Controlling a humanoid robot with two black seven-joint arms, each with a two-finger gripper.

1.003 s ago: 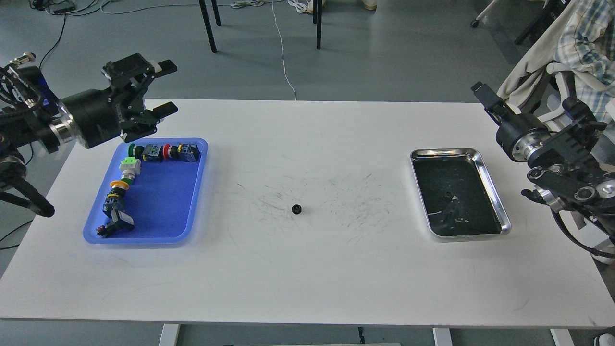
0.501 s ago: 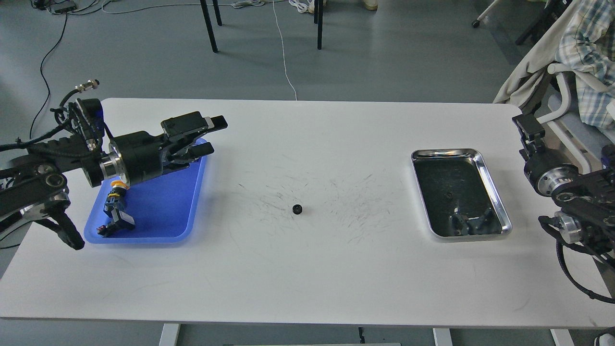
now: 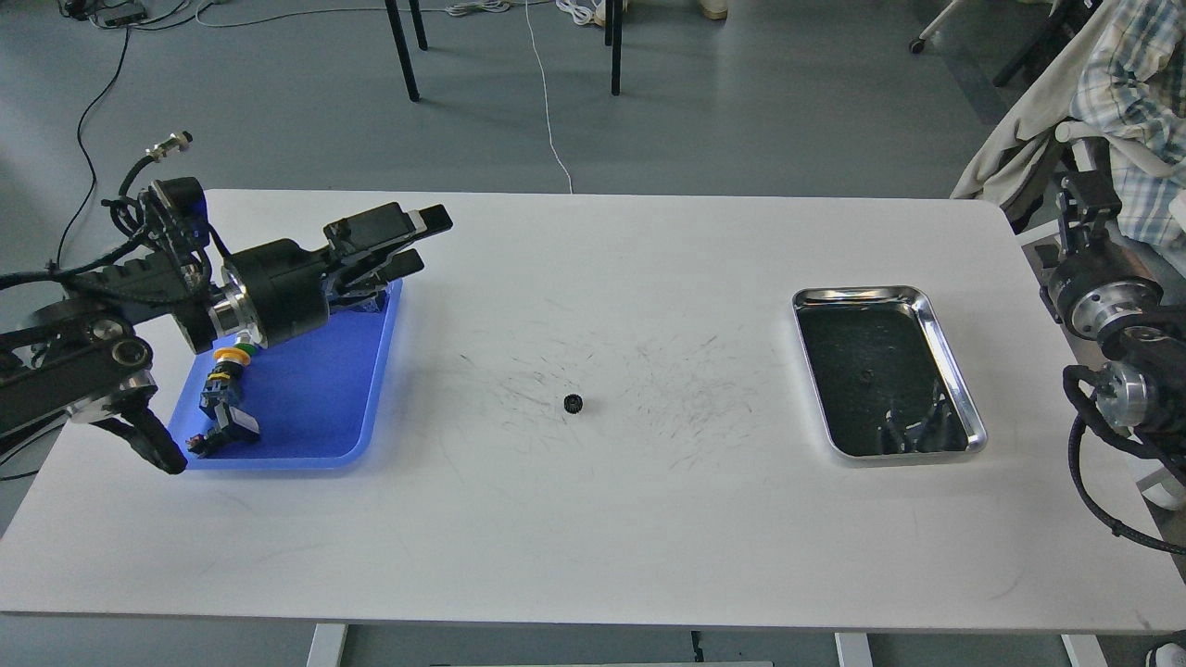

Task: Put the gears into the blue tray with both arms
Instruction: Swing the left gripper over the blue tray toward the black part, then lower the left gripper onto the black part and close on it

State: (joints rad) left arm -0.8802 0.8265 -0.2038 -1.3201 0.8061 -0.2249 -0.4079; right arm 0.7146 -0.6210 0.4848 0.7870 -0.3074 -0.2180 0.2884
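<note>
Gear (image 3: pixel 573 403) lies alone at centre frame on the counter (image 3: pixel 593 519), well right of the blue tray (image 3: pixel 315 408). Left gripper (image 3: pixel 422 243) jaws fully open, empty, above the tray's upper right corner; right gripper (image 3: pixel 1079 199) jaws indistinguishable.

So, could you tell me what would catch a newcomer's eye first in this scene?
Probably the left gripper, its fingers apart, reaching out over the far right corner of the blue tray, which holds colourful push-button switches. Next, a lone black gear mid-table, and the steel tray on the right.
</note>
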